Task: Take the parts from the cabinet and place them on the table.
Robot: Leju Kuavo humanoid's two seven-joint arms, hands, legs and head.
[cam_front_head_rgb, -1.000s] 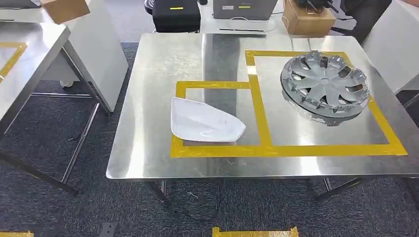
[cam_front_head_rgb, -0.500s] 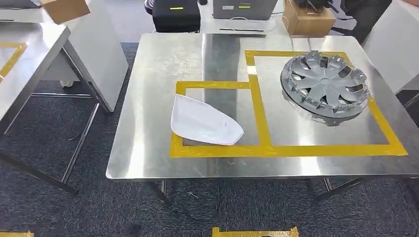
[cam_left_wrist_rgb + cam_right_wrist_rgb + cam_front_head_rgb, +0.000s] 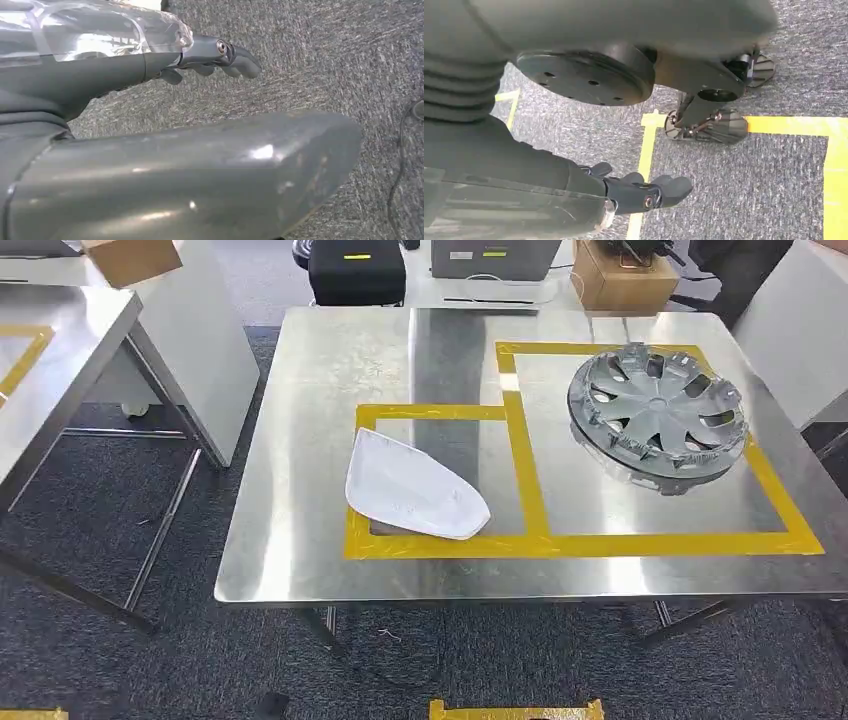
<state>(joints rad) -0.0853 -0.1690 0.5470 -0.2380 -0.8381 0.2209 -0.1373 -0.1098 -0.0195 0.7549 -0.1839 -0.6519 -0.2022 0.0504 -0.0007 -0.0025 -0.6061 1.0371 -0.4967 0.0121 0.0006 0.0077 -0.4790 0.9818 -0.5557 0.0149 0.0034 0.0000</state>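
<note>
Left hand (image 3: 220, 55) hangs over grey carpet (image 3: 325, 60) in its wrist view, fingers (image 3: 240, 62) loosely curled, apart from the thumb, holding nothing. Right hand (image 3: 644, 192) likewise hangs above carpet and a yellow floor tape line (image 3: 794, 125), fingers (image 3: 671, 189) slack and empty.

Head view, near to far: a yellow floor marking (image 3: 515, 708) at the bottom edge, then the steel worktop (image 3: 300, 570) front edge. White part (image 3: 413, 488) lies flat on the worktop, near the front-left, inside the smaller yellow tape rectangle (image 3: 430, 412), with its left edge overlapping the tape and its near edge touching the front strip. Shape is roughly teardrop; long axis runs diagonally, from far-left to near-right, the narrower tip toward the near-right. Nothing on top of it or around it.

Further back and right, silver wheel cover (image 3: 658, 412) sits inside the larger yellow tape square (image 3: 780, 495), face down, spokes visible, well apart from the white part, with the shared tape strip between them. Its far edge overlaps the square's back tape.

Left of the worktop: a second steel table (image 3: 50, 370) with its own yellow tape, and a white panel (image 3: 200, 350) between the two. Behind the worktop: black case (image 3: 357, 275), grey box (image 3: 495, 258), cardboard box (image 3: 620, 280). Another cardboard box (image 3: 135, 258) top-left.
</note>
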